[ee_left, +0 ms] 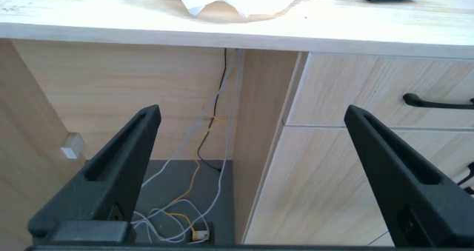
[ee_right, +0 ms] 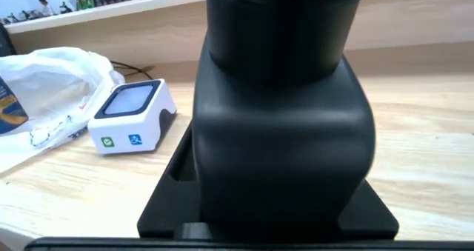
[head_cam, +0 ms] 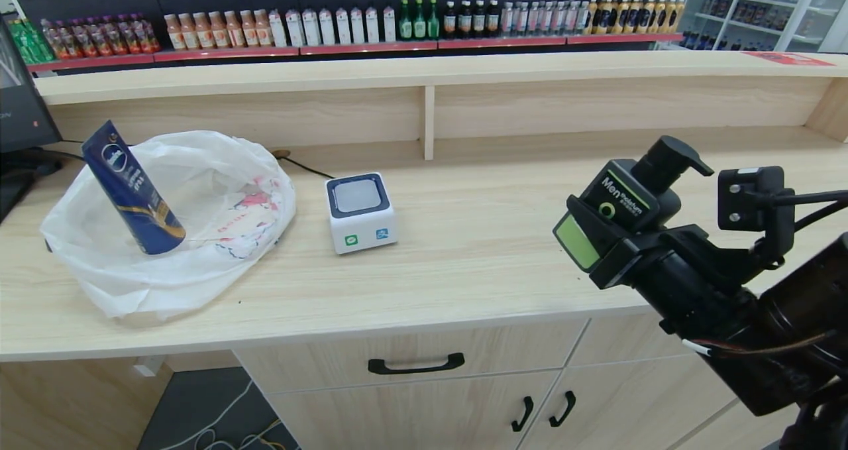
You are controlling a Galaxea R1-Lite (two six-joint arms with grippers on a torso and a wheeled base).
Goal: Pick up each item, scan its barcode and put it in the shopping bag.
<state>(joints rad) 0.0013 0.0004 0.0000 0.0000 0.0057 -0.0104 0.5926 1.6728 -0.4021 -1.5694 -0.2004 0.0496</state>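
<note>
Gripping the pump bottle over the counter, well right of the scanner

My right pincer (head_cam: 617,239) is clamped on the black pump bottle (head_cam: 633,195), fingers pressed against its two sides. It is off the wood, over the right part of the counter (head_cam: 477,251). The bottle sits tilted in my grip: its pump head points up and away, and its green face is turned toward the scanner side. From my right wrist the dark body of the bottle looms close, with pale wood beyond it.

Over to the middle: the scanner (head_cam: 361,213), a small white box with a dark window on top, stands on the counter well apart from the bottle. A thin dark cable (head_cam: 306,167) runs off behind it toward the back wall.

Further left lies the shopping bag (head_cam: 255,171), white plastic, mouth spread wide, just beside the scanner but not touching it. A blue tube (head_cam: 132,191) stands inside it, leaning to the left.

My left pincer (ee_left: 252,121) is down low in front of the counter, below its edge, fingers spread wide with nothing between them. Past them I see loose cables (ee_left: 200,169) in the open bay, and a black drawer handle (ee_left: 438,101) to one side.
</note>
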